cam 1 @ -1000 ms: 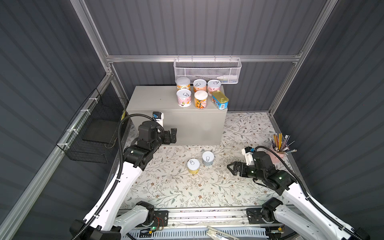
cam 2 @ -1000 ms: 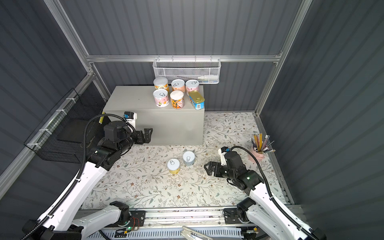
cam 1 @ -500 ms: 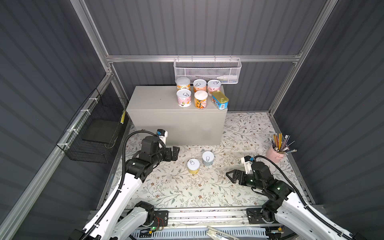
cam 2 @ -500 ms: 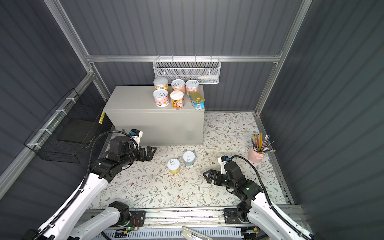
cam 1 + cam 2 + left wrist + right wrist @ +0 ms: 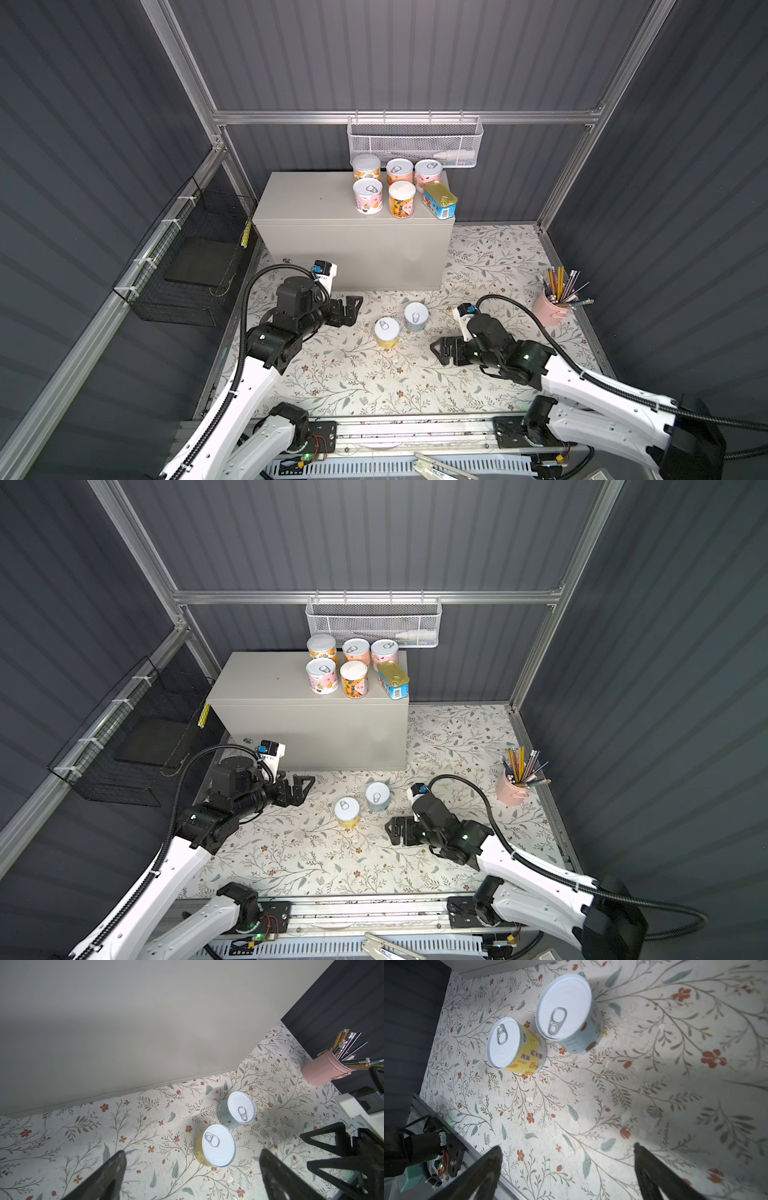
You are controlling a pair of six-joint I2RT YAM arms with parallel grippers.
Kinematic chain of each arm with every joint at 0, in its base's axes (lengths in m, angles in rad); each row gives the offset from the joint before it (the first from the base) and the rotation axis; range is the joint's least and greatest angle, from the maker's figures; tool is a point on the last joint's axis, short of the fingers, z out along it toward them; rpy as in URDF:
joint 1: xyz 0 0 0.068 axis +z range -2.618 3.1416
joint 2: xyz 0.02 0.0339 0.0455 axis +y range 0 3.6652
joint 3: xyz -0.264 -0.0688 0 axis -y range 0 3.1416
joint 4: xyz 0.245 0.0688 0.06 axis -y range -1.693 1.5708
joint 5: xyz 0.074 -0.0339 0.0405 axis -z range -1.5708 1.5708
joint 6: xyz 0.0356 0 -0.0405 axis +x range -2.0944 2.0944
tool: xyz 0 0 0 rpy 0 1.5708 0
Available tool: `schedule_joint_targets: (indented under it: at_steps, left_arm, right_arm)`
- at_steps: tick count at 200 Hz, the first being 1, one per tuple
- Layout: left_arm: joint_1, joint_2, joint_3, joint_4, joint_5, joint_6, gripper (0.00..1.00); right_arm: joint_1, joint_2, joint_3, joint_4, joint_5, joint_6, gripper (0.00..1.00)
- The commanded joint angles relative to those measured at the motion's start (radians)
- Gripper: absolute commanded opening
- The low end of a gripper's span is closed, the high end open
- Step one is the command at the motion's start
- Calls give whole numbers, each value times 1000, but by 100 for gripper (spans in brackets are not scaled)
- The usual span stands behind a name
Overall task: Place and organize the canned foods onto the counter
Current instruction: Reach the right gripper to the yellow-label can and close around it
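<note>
Cans on the mat: A small round yellow can with a silver pull-tab lid (image 5: 387,332) and a small round pale blue can with the same kind of lid (image 5: 416,316) are seen just beside each other on the flowered mat (image 5: 353,374), in front of the big beige-grey metal box surface (image 5: 311,199).
Cans on top: At the right end of the box surface, a round pink-label can (image 5: 368,197) and a round orange-label can (image 5: 402,201) are set in front. Behind them, three more round cans (image 5: 400,171) are set in a row. A flat blue tin with a gold top (image 5: 440,199) is set at the right.
Left hand (image 5: 353,311): It is held high over the mat, left of the yellow can, and is pointed toward it. Its fingers are spread wide and nothing is held.
Right hand (image 5: 438,354): It is held low over the mat, right of the two cans, and is pointed toward them. Its fingers are spread wide and nothing is held.
Which way: Every round can is stood upright, lid up. The blue tin is laid flat, gold top up, with its long side run from back to front, turned a little.
</note>
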Motion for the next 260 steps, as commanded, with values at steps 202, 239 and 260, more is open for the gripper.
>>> schedule_joint_targets:
  at_steps: [202,239,260]
  left_arm:
    - [7,-27,0,-95,-239,-6,100]
    - [7,-17,2,-100,-242,-6,100]
    - [7,-12,2,-101,-245,-5,100]
  right_arm:
    - [159,804,632,-24,192,-157,91]
    - [166,853,689,-91,250,-174,84]
    - [171,886,721,-123,268,-178,83]
